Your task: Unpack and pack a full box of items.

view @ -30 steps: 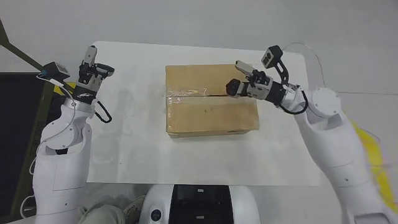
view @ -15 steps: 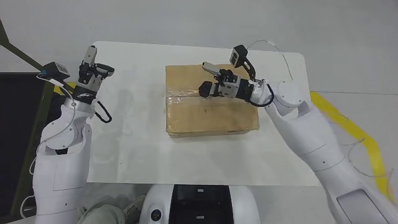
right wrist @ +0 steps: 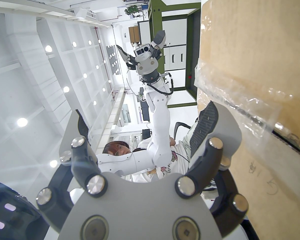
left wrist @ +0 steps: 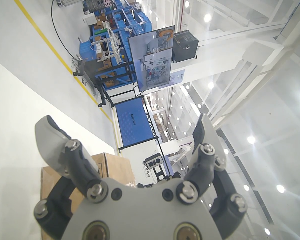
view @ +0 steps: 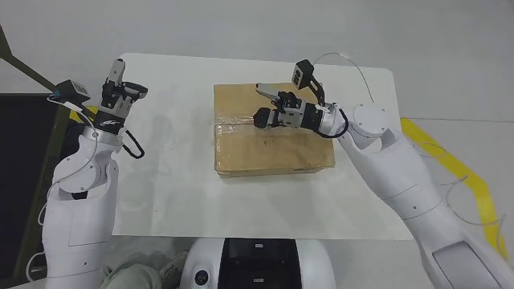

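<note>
The white table [view: 177, 193] is the biggest thing before me, and the cardboard box [view: 273, 148] sits on it near the middle, a little toward the far edge. Its flaps are shut, so whatever is inside is hidden from me. My right gripper [view: 260, 103] lies sideways over the box top, above the centre seam, with its jaws spread wide and nothing between them. In my right wrist view the box runs off the edge of the picture, and one finger's ribbed pad [right wrist: 205, 126] sits just beside a crumpled, loose end of clear tape [right wrist: 240, 96] at the seam. I cannot tell whether the pad touches the tape. My left gripper [view: 128, 80] is raised over the table's far left corner, well apart from the box, its fingers also spread and empty. From that wrist, one finger and the palm cover part of the box and much of it shows on both sides of the finger.
</note>
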{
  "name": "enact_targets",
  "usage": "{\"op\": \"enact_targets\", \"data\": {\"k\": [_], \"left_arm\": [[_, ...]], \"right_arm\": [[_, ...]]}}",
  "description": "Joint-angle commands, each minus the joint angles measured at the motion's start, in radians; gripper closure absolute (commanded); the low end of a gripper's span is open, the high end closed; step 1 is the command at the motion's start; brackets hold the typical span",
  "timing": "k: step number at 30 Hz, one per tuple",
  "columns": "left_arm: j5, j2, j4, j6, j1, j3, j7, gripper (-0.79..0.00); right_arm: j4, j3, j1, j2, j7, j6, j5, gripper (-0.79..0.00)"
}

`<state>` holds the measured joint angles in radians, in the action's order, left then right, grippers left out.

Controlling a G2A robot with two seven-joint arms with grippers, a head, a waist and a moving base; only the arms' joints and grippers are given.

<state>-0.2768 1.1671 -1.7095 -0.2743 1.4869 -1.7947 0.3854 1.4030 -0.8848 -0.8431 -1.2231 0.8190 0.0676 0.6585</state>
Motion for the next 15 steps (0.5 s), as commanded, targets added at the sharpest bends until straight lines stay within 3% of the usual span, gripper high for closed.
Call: {"op": "enact_targets", "data": {"k": [1, 15], "left_arm": [[0.000, 0.000, 0.000, 0.000, 0.000, 0.000, 0.000, -0.785], [0.000, 0.000, 0.000, 0.000, 0.000, 0.000, 0.000, -0.785]], "right_arm": [[0.006, 0.013, 0.006, -0.008, -0.017, 0.003, 0.010, -0.785], [-0.120, 0.232, 0.181, -0.122, -0.118, 0.025, -0.034, -0.785]]}}
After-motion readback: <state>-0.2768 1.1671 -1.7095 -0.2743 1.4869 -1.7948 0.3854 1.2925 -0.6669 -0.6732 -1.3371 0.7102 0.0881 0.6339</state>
